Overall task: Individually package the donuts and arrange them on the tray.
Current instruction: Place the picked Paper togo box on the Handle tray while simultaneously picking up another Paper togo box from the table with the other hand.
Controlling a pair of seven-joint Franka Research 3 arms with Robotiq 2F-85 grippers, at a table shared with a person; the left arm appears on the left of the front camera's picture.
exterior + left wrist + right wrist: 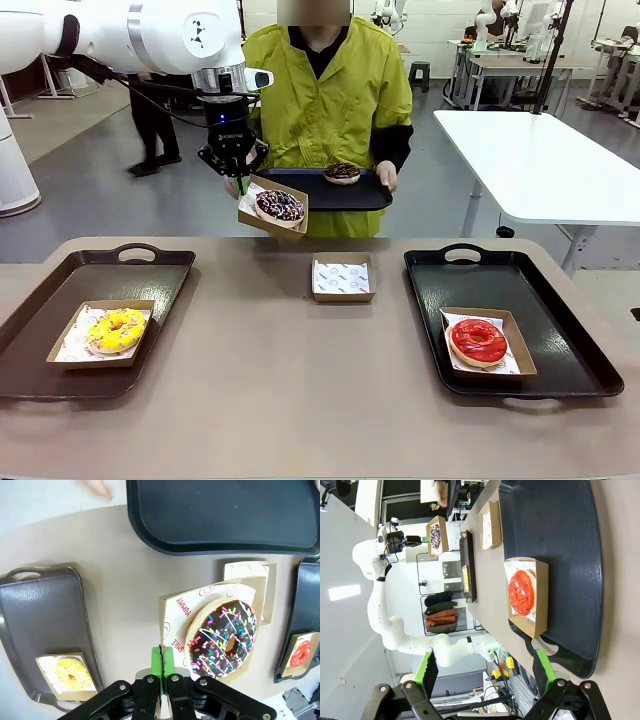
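Note:
My left gripper (240,186) (162,661) is shut on the edge of a cardboard box (262,217), which hangs above the table's far side with the dark chocolate sprinkled donut (279,206) (222,637) inside. The yellow donut (116,330) (72,673) lies boxed on the left tray (60,300). In its own box on the right tray (540,290) (560,540) lies the red donut (478,341) (522,592). A brown donut (342,173) rests on a black tray (370,193) held by the person. My right gripper (486,667) is open and hovers off the right tray's end.
An empty paper-lined box (343,277) (250,572) sits at the table's middle, near the far edge. The person stands close behind the table, hands on the held tray. The table's front middle is bare.

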